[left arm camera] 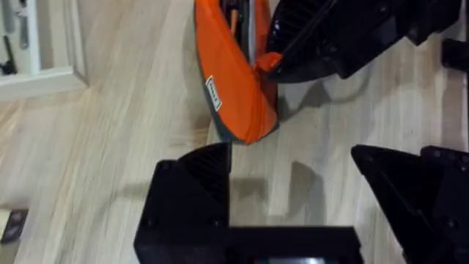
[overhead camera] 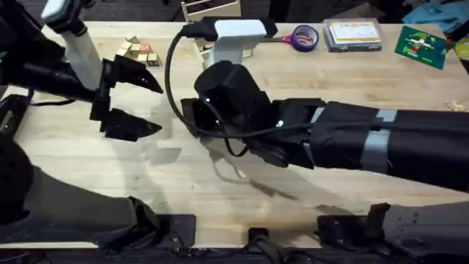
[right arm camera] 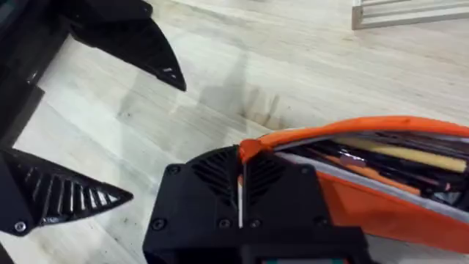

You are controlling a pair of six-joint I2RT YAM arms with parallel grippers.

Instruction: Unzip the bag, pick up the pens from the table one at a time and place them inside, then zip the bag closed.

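overhead looking down on table (overhead camera: pixel 88 191), both wrist cameras close, sharing the orange bag (left arm camera: pixel 231 88)

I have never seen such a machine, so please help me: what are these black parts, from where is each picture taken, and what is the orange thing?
The black parts are two robot arms at a wooden table. One picture looks down from above; the other two come from small cameras on each arm's wrist. From above, the left gripper is open and holds nothing. The right gripper is shut on the end of the bag, an orange pencil pouch, at its zipper. The pouch is open, and the pens lie inside it. At the table's far edge are small blocks, a purple tape roll and a flat box.
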